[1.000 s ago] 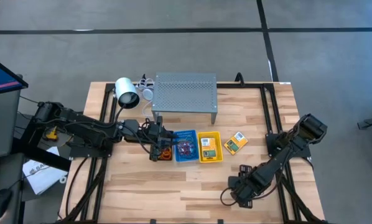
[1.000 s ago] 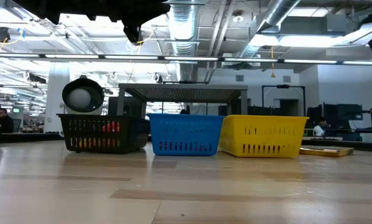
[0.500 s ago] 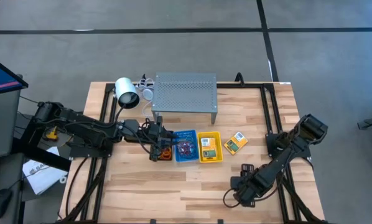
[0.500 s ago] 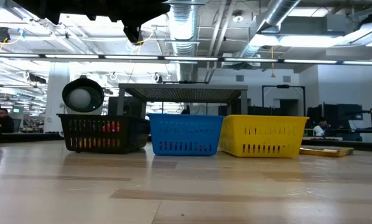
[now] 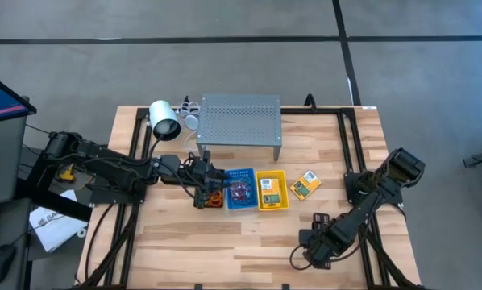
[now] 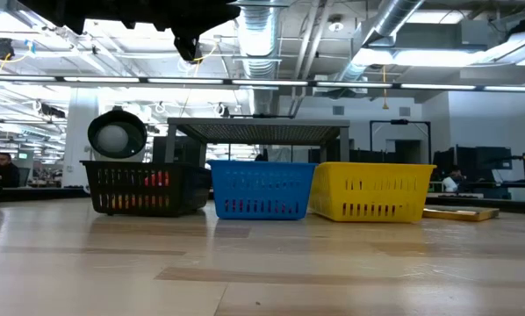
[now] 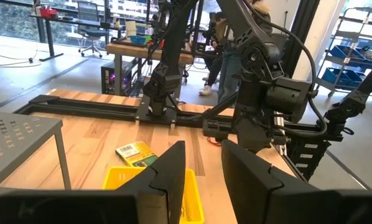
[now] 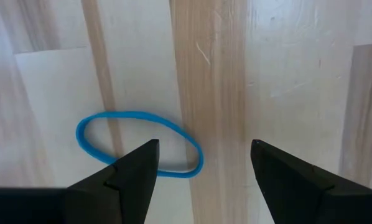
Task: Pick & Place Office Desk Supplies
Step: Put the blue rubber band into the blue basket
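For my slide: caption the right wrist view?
Open right gripper poised above a blue rubber band on the wooden table.

Even, bright overhead light; ceiling strip lights (image 6: pixel 245 83) glare in the low view. Soft shadows under the grey shelf (image 5: pixel 239 121). Near worktop (image 6: pixel 262 272) blurs in the low view. Right wrist view is sharp on the wood; its own fingers (image 8: pixel 127 174) are dark and soft-edged.

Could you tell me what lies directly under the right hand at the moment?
A blue rubber-band loop lies flat on the bare table below the open right hand; one finger covers part of it.
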